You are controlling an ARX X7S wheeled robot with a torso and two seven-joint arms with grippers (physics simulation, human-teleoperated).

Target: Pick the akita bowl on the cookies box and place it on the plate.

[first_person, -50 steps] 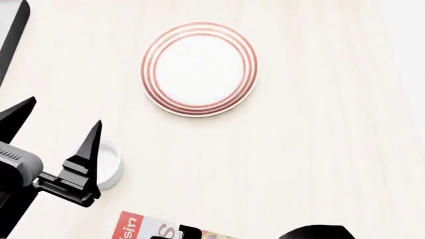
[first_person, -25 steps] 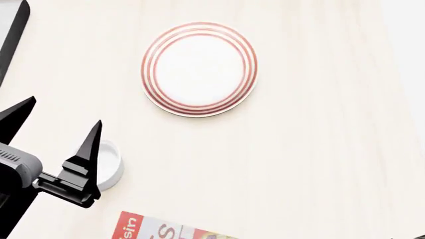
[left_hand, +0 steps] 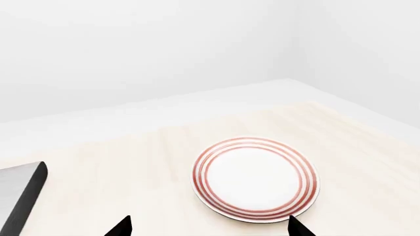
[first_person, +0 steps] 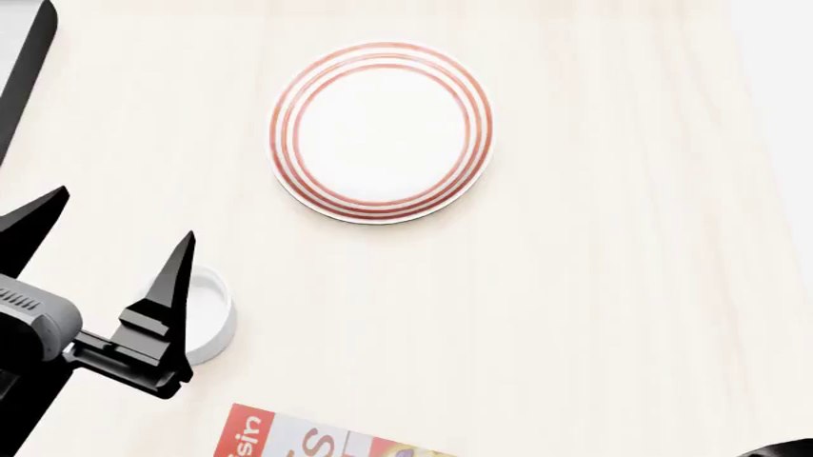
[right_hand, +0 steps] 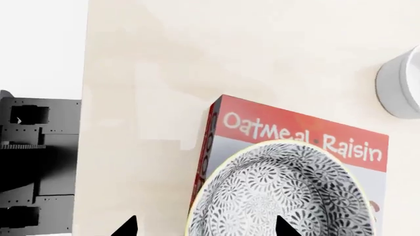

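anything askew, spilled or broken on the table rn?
Nothing stands out. The akita bowl sits upright on the cookies box, as expected before the pick. The plate lies flat and bare, the white cup stands upright, and no spill or damage shows.

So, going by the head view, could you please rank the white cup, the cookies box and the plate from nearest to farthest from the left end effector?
1. White cup: right beside the left end effector, partly behind one finger.
2. Cookies box: at the bottom edge, toward the robot.
3. Plate: farthest, across the table.
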